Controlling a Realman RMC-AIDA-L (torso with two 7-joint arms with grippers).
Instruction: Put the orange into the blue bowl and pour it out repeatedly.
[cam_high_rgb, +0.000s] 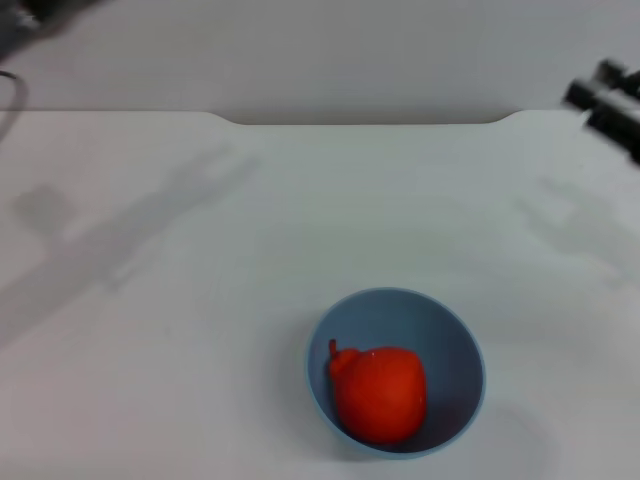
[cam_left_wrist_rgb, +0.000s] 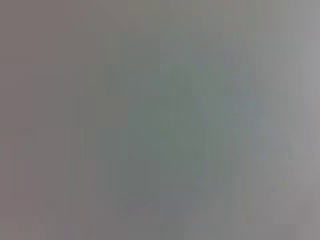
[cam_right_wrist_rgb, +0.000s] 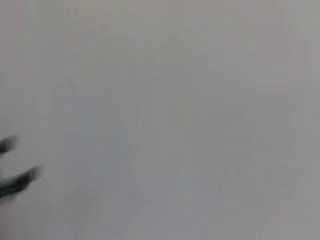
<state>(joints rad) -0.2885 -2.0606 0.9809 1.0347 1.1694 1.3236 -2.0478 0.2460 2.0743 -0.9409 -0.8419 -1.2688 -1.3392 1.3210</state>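
Observation:
The blue bowl (cam_high_rgb: 462, 340) stands upright on the white table, near its front edge and a little right of centre. The orange (cam_high_rgb: 381, 393) lies inside it, against the near wall, with its small nub pointing up and left. My right gripper (cam_high_rgb: 583, 106) hovers at the far right edge of the table, well away from the bowl, open and holding nothing. In the right wrist view its dark fingertips (cam_right_wrist_rgb: 19, 181) show apart over bare table. My left gripper (cam_high_rgb: 30, 15) is a dark blur in the far left corner, far from the bowl.
The white table (cam_high_rgb: 200, 300) ends at a back edge with a shallow notch (cam_high_rgb: 365, 122), and a pale wall rises behind it. A thin cable (cam_high_rgb: 12, 95) loops at the far left. The left wrist view shows only a plain grey surface.

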